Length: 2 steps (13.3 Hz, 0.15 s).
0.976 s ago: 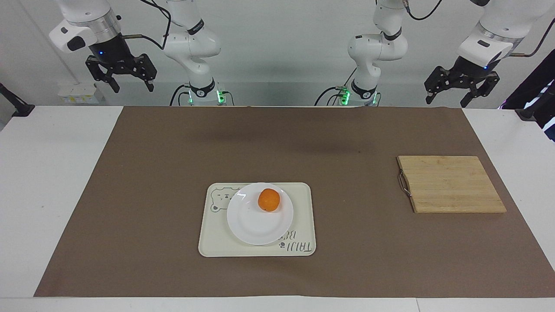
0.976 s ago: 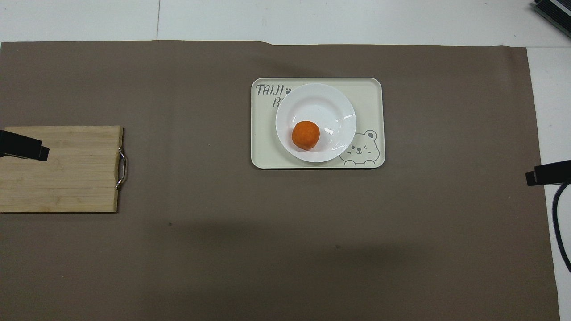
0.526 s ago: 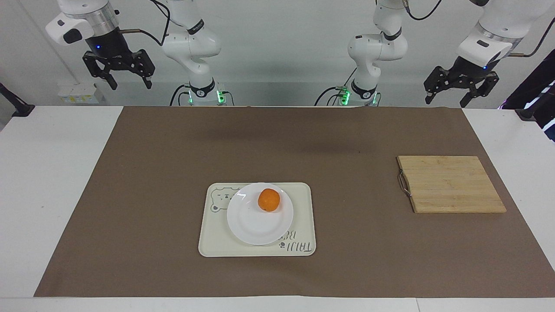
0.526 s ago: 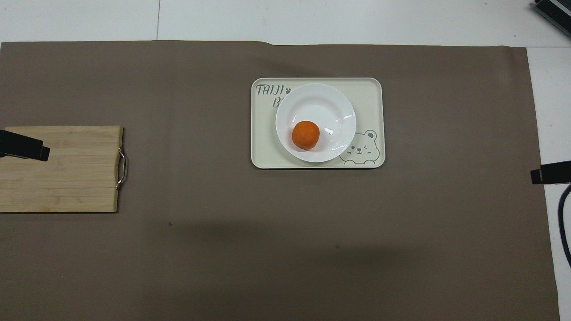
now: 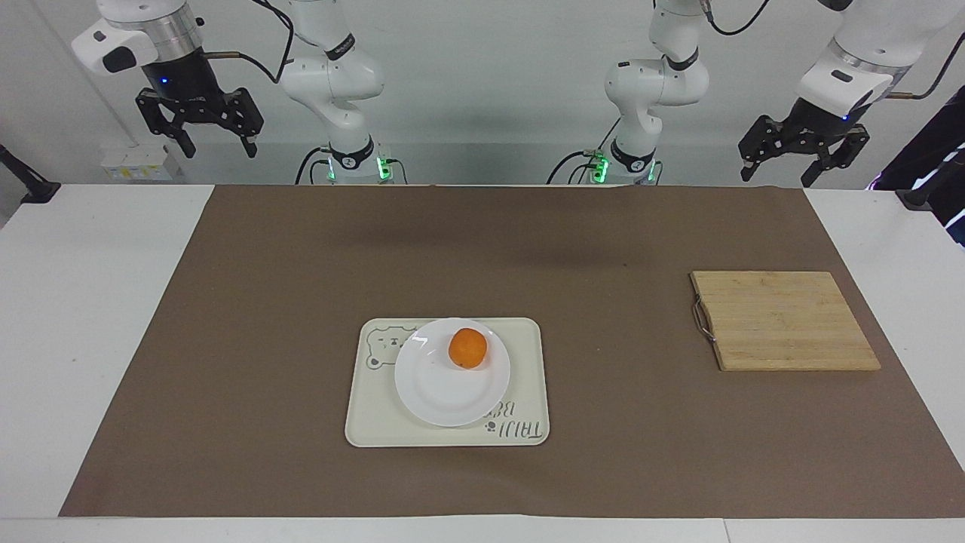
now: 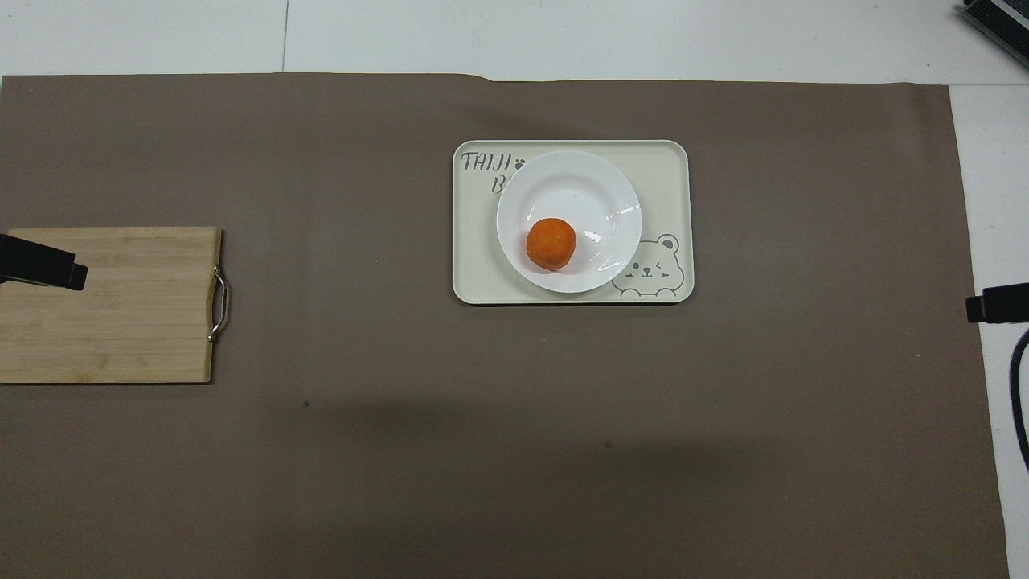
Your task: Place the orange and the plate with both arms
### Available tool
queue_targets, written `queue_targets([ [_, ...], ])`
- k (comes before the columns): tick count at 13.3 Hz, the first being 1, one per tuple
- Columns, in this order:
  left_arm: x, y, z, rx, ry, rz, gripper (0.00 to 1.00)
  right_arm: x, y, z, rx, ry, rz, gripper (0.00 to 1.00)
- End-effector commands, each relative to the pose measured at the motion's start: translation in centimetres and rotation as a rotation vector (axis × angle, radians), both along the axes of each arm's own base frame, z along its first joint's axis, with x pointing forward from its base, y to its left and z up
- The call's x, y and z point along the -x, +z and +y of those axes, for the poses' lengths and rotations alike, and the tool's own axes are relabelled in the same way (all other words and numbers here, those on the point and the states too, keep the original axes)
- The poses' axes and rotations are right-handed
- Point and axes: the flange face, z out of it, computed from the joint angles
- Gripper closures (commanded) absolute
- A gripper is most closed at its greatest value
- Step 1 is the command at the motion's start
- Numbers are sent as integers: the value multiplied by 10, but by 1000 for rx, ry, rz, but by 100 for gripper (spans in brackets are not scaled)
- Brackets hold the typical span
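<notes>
Orange (image 5: 467, 349) resting on plate (image 5: 445, 396), toward the rim nearer the robots; plate seated on cream tray (image 5: 528, 377) with bear drawing and lettering, covering most of the tray's middle. Tray lying on brown mat (image 5: 264, 339) that covers the white surface (image 5: 75, 302), roughly midway between the two arms' ends. Left tool (image 5: 801, 157) raised high in the air at the left arm's end, fingers spread wide and holding nothing — well apart from orange and plate, both of which lie far off toward the middle of the mat from it. Wooden cutting board (image 5: 784, 320) with metal handle flat on the mat, the nearest thing to the left tool; in the overhead view, one black fingertip of the left tool (image 6: 40, 269) seen over the board's edge. Right tool (image 5: 200, 124) likewise lifted high at the right arm's end, fingers apart and empty — over the white surface just off the mat's edge, with only a black tip of the right tool (image 6: 997, 304) showing in the overhead view. Orange, plate and tray well clear of both tools, untouched by either.
</notes>
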Motion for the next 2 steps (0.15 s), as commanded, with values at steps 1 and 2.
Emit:
queue_targets([
  [1, 2, 5, 4, -2, 12, 0, 0, 4, 2, -2, 8, -19, -3, 0],
  [2, 2, 5, 4, -1, 13, -3, 0, 4, 2, -3, 8, -20, -3, 0],
])
